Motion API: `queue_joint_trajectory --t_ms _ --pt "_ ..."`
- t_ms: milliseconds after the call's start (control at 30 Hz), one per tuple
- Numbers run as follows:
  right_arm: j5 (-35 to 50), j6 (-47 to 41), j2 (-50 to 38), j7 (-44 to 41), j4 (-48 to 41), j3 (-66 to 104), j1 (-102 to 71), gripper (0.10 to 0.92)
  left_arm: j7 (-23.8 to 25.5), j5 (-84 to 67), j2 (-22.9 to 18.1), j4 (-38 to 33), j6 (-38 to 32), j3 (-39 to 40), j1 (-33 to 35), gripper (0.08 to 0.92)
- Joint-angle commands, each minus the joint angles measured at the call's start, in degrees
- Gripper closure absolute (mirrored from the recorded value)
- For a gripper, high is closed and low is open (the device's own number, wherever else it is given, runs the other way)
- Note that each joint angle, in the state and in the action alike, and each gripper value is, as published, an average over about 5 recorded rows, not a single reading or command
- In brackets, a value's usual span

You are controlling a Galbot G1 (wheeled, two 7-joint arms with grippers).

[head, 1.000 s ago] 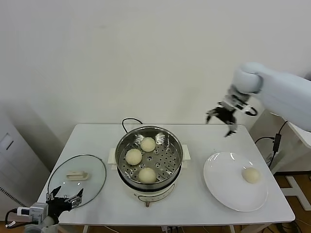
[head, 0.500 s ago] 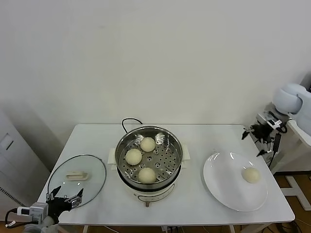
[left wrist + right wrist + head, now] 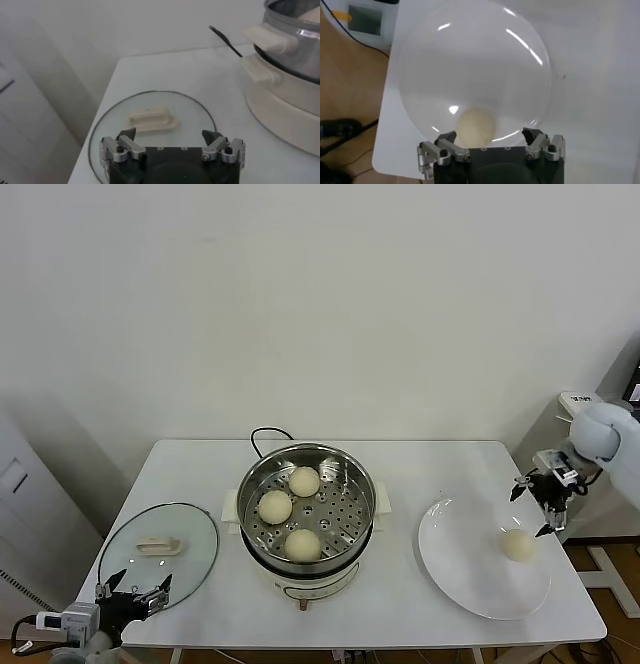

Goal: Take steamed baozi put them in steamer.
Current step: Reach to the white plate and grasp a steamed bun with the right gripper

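Head view, step: three steamed baozi (image 3: 303,544) already sit on the perforated tray of the steamer (image 3: 306,515); the last bun (image 3: 517,544) lies on the white plate (image 3: 470,574) at the right of the worktop (image 3: 410,469), so I judge the step to be fetching that one.
Head view, right hand: the right hand (image 3: 533,506) hangs just above and beside the last bun, fingers spread, holding nothing.
Head view, right arm pose: the arm reaches in from the right edge, forearm sloping down toward the plate, hand pointing down.
Head view, left hand: the left hand (image 3: 132,592) is parked low at the near left corner, beside the glass lid (image 3: 160,556), fingers apart.
Left wrist view: the left hand (image 3: 173,145) hovers spread over the near rim of the glass lid (image 3: 152,117); the steamer (image 3: 290,45) stands well off to one side.
Right wrist view, target: the last bun (image 3: 476,127) sits on the white plate (image 3: 475,70) near its rim, almost centred between the spread fingers of the right hand (image 3: 491,145).
Right wrist view, doing it well: keep the bun centred, come straight down so the fingers pass either side at its widest part, and close gently, as soft dough probably dents.
Right wrist view, risk: the plate looks smooth, so a lopsided touch could slide the bun toward the rim.
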Motion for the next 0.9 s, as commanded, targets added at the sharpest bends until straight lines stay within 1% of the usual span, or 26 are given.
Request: queue_joint_trajectory --t_ms 33,633,733,900 --pt "-4.6 0.1 2.1 2.9 -4.0 8.8 -10.0 0.203 0.0 0.1 0.0 0.2 0.1 0.1 0.0 0.177" --pt "-9.8 0.5 5.8 4.4 -6.9 12.6 -14.5 0.205 0.1 0.1 0.0 1.1 0.0 0.4 -0.5 0.177" --pt "-10.7 0.6 6.0 4.4 -6.9 13.0 -14.9 0.238 0.1 0.1 0.0 1.2 0.0 0.4 -0.5 0.177" --pt "-11.6 0.8 6.3 4.7 -7.0 14.4 -15.6 0.374 0.1 0.1 0.1 1.2 0.0 0.4 -0.5 0.177"
